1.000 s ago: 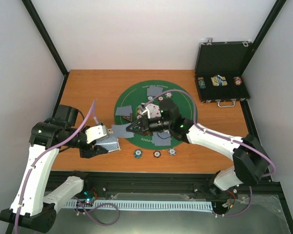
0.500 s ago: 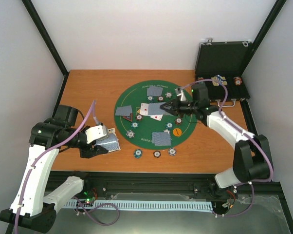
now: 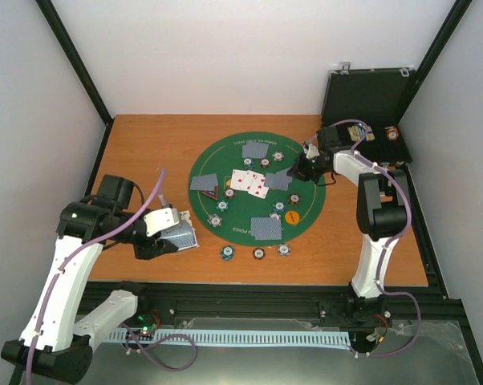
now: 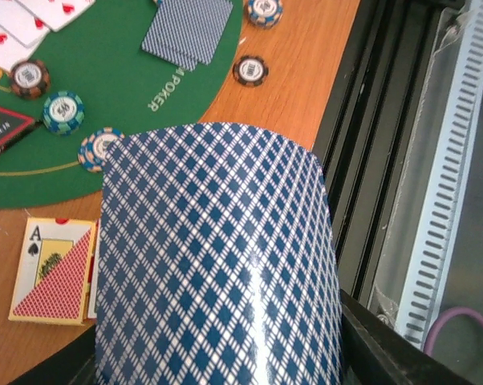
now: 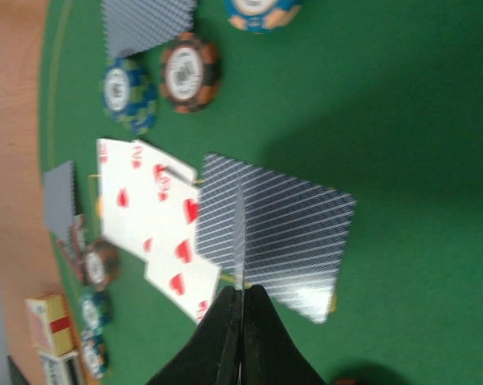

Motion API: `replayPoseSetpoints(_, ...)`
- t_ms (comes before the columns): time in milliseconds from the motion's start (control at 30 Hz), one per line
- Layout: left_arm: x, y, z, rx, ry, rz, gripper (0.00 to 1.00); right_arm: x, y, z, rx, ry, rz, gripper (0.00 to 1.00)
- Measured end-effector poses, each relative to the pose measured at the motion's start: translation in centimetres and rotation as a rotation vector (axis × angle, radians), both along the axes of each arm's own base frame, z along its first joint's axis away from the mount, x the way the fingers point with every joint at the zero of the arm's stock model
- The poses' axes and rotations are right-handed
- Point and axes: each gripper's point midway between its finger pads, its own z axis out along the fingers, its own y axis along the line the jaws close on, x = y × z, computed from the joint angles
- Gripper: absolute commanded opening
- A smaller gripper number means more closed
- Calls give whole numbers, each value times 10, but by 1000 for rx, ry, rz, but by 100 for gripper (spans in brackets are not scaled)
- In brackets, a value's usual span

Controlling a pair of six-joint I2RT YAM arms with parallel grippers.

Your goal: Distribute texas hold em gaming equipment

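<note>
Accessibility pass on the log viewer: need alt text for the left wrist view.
A curved deck of cards with a blue diamond back fills the foreground, held by the left tool. Beyond it, a green mat carries chips and face-down cards; a card box lies on the wooden table.

In the top view, the left arm (image 3: 58,281) at 8 o'clock and the right arm (image 3: 371,258) at 4 o'clock share one build: long links in glossy white shells, joined by matte black drum-shaped joints. The left one carries a boxy white wrist block (image 3: 160,221). A thin lilac cable (image 3: 159,188) trails along each arm and coils by the black bases at 6 o'clock, where a tiny green light (image 3: 142,323) glows. The right gripper (image 5: 241,290) has plain black fingers (image 5: 224,346) tapering to narrow tips.
</note>
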Motion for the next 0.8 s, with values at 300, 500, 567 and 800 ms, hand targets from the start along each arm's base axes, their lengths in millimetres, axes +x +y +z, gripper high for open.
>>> replayPoseSetpoints(300, 17, 17, -56, 126, 45, 46, 12, 9, -21, -37, -114, 59, -12, 34)
replayPoseSetpoints(500, 47, 50, -85, 169, 83, 174, 12, 11, -30, -41, -171, 68, -27, 61)
replayPoseSetpoints(567, 59, 65, -95, 183, 85, 216, 12, 11, -34, -42, -194, 72, -36, 64)
replayPoseSetpoints(800, 65, 105, -133, 229, 107, 287, 12, 2, -43, -12, -225, 26, -81, 72)
